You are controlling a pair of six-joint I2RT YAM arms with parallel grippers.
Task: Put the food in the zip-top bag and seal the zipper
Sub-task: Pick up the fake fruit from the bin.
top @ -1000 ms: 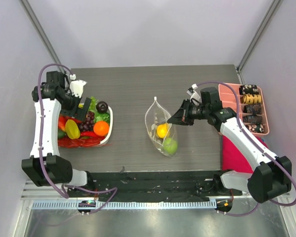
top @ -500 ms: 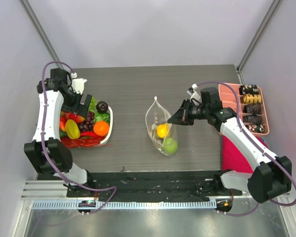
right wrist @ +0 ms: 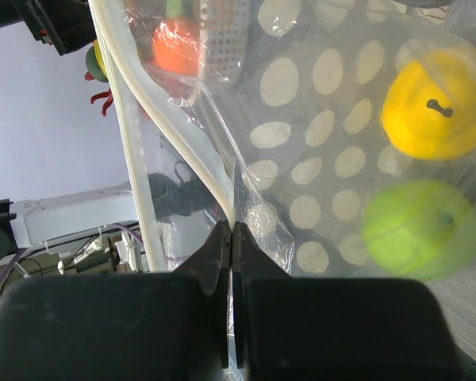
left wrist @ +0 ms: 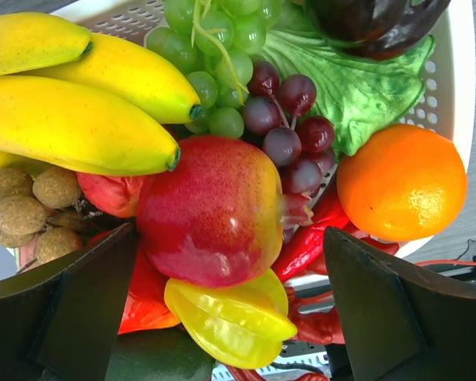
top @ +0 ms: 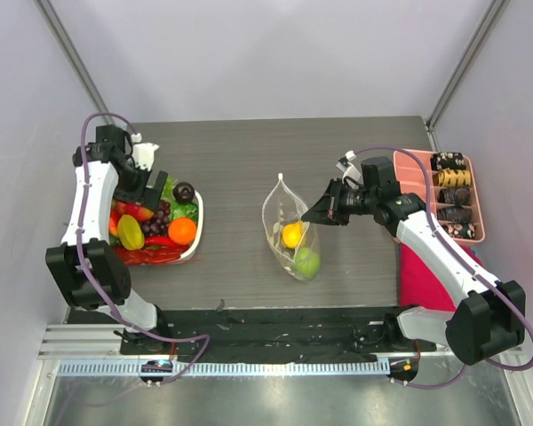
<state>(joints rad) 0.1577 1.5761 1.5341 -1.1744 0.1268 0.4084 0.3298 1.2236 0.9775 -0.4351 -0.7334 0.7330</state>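
Green apple toy (top: 306,261) lies at the near end of the clear white-dotted zip-top bag (top: 275,217). A yellow round fruit (top: 291,234) sits just beyond it. Both are inside, so two pieces are done.

Right gripper (top: 313,213) has its fingers pressed together on the bag's right-hand mouth edge, pinching the plastic film and holding the mouth up. In the right wrist view the thin white zipper strip (right wrist: 135,159) runs in two separate lines, so the mouth reads as open and nothing is sealed.

To the left, well apart from the bag, the white perforated basket (top: 198,222) holds most of the food:
- round orange (left wrist: 401,182)
- yellow bananas (left wrist: 71,119)
- big red round fruit (left wrist: 210,210)
- yellow star fruit (left wrist: 234,317)
- green and purple grapes (left wrist: 254,87)
- green leafy piece (left wrist: 357,79)

Left gripper (top: 151,188) hangs over the basket with its fingers (left wrist: 87,309) spread wide on either side of the red fruit. It holds nothing, and I cannot tell whether it touches anything.

At far right, a pink compartment tray (top: 411,173) of rolled patterned cloth pieces is not part of the job.

Judgement: early-middle. The red fruit looks like the likely next pick. The rest of the basket has to be moved over, then the zipper closed.
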